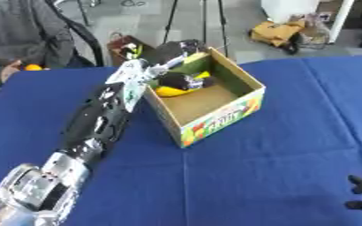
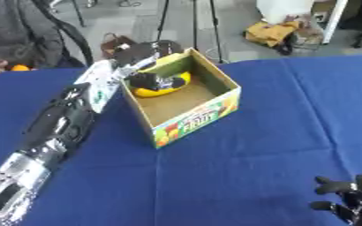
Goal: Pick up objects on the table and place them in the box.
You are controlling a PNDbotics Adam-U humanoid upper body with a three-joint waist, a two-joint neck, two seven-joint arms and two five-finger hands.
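Banana (image 2: 162,90), yellow and curved, sits inside the cardboard fruit box (image 2: 201,118), against the far wall, and the robot's left hand (image 2: 155,81) reaches in over the left side with its dark fingers open over the fruit. The fingers are letting go of the banana, past the rim, though whether it already rests on the box floor or hangs just above it cannot be made out. The left arm (image 1: 99,119) stretches along the box's left side, coming in low over the blue tablecloth (image 1: 277,154) so the hand can drop in from above the far corner. The box stands open-topped and set at an angle on the cloth, its printed fruit panel facing the near side. Well away from the box, at the near right corner of the table, the right hand (image 2: 346,198) rests idle, fingers up and relaxed, holding nothing. Beyond the box's far left, a seated person's hand (image 1: 13,69) holds a small orange object (image 1: 32,67) at the table's edge, likely waiting to be set down.
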